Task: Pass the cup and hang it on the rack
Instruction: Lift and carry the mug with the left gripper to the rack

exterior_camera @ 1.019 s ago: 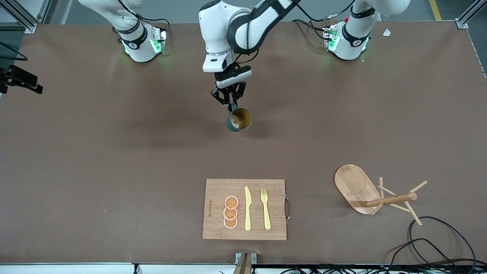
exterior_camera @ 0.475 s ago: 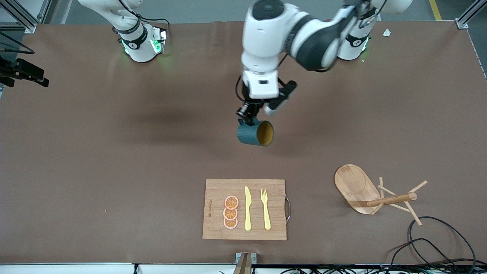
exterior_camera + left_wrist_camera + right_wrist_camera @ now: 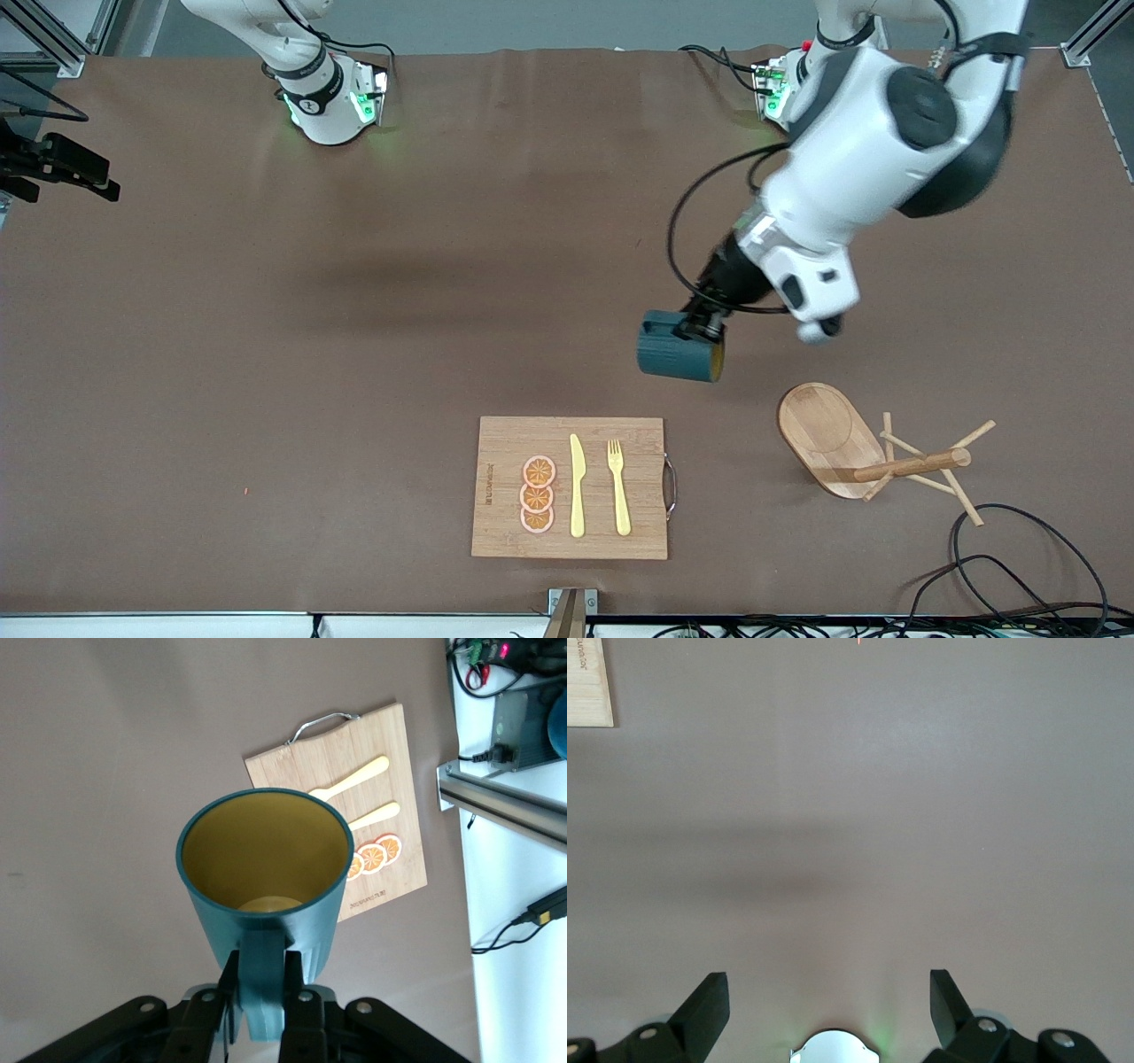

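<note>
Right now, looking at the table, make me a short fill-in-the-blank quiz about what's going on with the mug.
1. The left gripper grips the cup by its ____.
2. The rack stands on its ____ on the table.
3. On the cutting board, the knife lies between the orange slices and the ____.
4. The right gripper holds ____.

Missing words: handle; base; fork; nothing

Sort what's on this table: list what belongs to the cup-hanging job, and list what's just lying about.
Belongs to the job:
- cup, held by its handle in the left gripper, up in the air
- rack, at the left arm's end of the table
- right gripper, open, waiting

Lying about:
- cutting board
- orange slices
- knife
- fork
- cables
</note>
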Motion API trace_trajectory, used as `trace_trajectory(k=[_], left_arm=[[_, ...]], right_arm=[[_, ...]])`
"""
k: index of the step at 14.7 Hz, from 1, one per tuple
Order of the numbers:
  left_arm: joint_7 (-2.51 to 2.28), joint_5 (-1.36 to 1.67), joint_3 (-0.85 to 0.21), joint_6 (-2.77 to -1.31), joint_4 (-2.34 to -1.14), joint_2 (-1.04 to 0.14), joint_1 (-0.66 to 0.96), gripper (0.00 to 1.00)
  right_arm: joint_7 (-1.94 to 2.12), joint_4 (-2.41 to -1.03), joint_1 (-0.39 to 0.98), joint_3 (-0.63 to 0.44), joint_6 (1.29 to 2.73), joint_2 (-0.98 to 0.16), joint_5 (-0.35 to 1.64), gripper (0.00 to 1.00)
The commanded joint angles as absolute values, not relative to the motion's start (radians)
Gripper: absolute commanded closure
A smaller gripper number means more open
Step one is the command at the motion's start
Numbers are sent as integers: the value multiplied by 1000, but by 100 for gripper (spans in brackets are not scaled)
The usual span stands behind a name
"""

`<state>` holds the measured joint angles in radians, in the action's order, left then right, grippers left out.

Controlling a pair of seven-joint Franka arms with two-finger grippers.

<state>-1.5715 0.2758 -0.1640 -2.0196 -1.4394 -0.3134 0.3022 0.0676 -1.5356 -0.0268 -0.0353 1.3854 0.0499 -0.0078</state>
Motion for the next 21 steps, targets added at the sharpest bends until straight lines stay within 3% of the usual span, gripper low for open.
trace_trajectory(k=[1, 6, 11, 21], left_arm=[[-1461, 403, -176, -1939, -1411, -313, 194, 100], [-1182, 606, -175, -1809, -1410, -328, -9, 100], [-1074, 733, -173, -1786, -1381, -412, -119, 100], [-986, 781, -179, -1772, -1336, -523, -207, 100]], right_arm=[[52, -1571, -25, -37, 1405, 81, 3, 0], [55, -1568, -25, -37, 1405, 81, 3, 0], [57, -1566, -21, -37, 1405, 81, 2, 0], [58, -1568, -20, -37, 1405, 81, 2, 0]])
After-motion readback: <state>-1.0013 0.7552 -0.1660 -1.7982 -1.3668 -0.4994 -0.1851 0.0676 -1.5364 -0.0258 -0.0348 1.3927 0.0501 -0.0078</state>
